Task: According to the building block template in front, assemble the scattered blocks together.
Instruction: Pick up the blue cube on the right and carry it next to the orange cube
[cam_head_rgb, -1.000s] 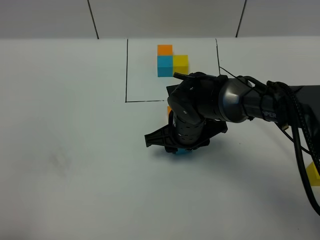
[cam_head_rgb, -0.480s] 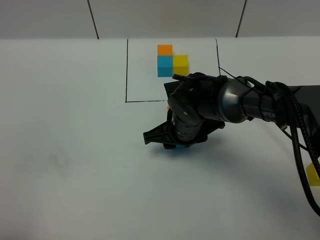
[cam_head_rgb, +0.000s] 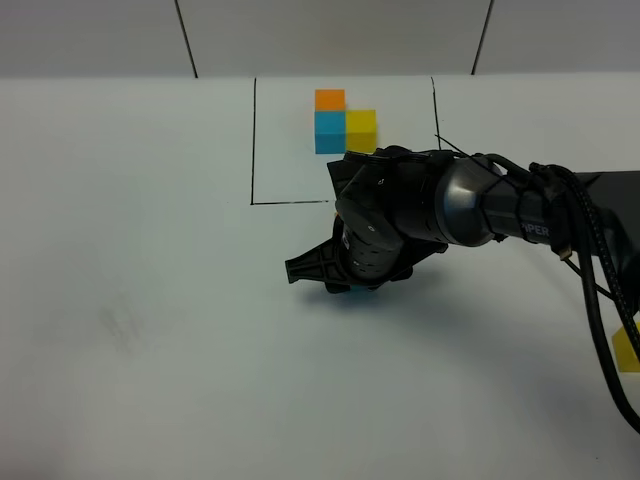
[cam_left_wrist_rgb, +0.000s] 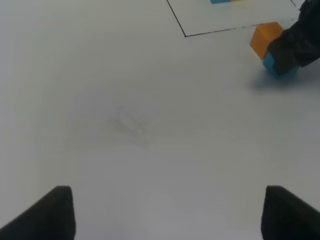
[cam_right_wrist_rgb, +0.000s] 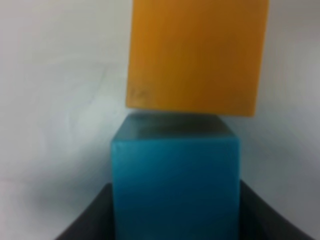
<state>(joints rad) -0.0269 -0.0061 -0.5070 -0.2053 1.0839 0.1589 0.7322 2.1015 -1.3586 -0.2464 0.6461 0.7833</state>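
The template outline (cam_head_rgb: 253, 140) at the back holds a fixed orange, blue and yellow cluster (cam_head_rgb: 340, 120). My right gripper (cam_head_rgb: 350, 285) reaches across the middle, just in front of the outline, and is shut on the loose blue cube (cam_right_wrist_rgb: 175, 170). The cube's far face touches the loose orange cube (cam_right_wrist_rgb: 195, 55). In the left wrist view the orange cube (cam_left_wrist_rgb: 265, 39) and the blue cube (cam_left_wrist_rgb: 280, 71) sit together under the right gripper (cam_left_wrist_rgb: 300, 42). The loose yellow cube (cam_head_rgb: 627, 348) lies at the far right edge. My left gripper (cam_left_wrist_rgb: 170, 220) is open and empty over bare table.
The white table (cam_head_rgb: 150, 320) carries faint scuff marks (cam_head_rgb: 122, 325) at the left. The right arm and its cables (cam_head_rgb: 590, 260) span the right side. The outline's front line (cam_left_wrist_rgb: 210, 33) runs just behind the two loose cubes.
My right gripper has shifted slightly towards the template with the blue cube, and the arm now hides the orange cube in the high view. The left gripper has not moved.
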